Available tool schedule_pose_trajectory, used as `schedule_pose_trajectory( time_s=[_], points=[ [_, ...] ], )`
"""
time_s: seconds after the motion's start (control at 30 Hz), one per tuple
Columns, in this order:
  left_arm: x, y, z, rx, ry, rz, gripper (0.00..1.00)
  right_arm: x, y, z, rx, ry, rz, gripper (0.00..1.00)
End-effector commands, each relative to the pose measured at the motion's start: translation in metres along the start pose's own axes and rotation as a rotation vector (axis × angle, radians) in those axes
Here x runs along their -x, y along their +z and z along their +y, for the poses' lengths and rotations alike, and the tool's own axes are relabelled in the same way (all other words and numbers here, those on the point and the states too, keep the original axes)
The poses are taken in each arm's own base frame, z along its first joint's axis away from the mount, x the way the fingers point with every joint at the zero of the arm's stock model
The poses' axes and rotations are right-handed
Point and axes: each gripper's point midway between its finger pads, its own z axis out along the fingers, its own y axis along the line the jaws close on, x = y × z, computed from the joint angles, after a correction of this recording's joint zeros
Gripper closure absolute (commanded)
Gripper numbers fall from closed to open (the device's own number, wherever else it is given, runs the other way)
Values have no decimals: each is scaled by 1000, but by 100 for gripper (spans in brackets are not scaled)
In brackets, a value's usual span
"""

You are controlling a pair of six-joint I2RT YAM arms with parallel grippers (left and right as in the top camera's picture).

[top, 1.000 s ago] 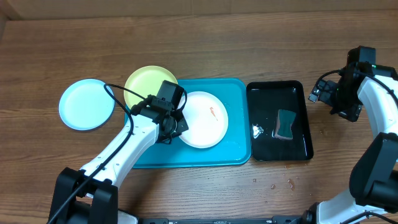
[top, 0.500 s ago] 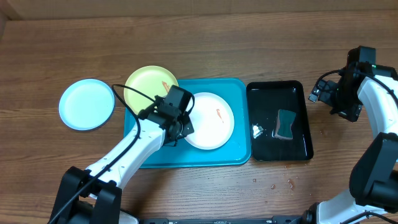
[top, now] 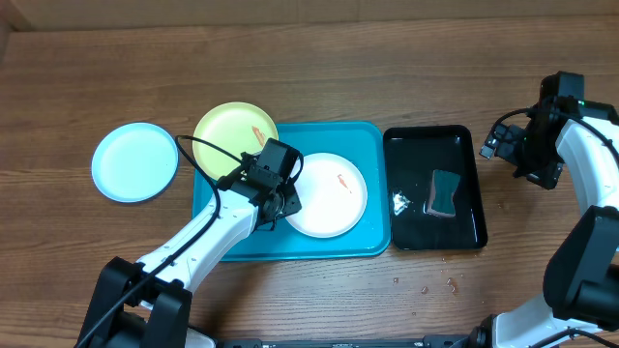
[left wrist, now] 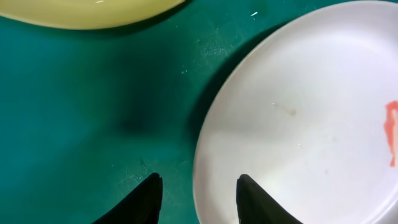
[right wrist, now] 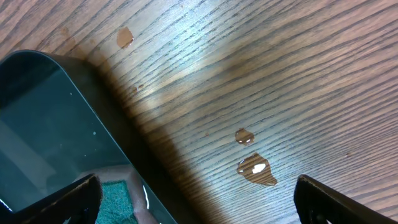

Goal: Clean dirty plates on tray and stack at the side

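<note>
Light cyan round plastic plate set aside, clean-looking; white plate, yellow-green plate smeared, undone. Left gripper part-open, right gripper wide, both empty.

First plate on tray, second plate seemingly overlapping its far-left corner, third plate further left.

White plate: left rim hidden under left gripper overhead. Left wrist view crops yellow-green plate at top.
</note>
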Motion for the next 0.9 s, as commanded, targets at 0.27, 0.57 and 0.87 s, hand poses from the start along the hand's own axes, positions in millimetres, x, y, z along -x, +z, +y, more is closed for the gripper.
schedule_pose_trajectory(
  time_s=[0.27,0.57,0.87],
  points=[
    [-10,14,6,28,92,37,74,6,-8,1,6,4,-29,0],
    [-19,32,9,51,92,89,96,6,-8,1,6,4,-29,0],
    [-12,24,3,24,120,64,54,6,-8,1,6,4,-29,0]
  ],
)
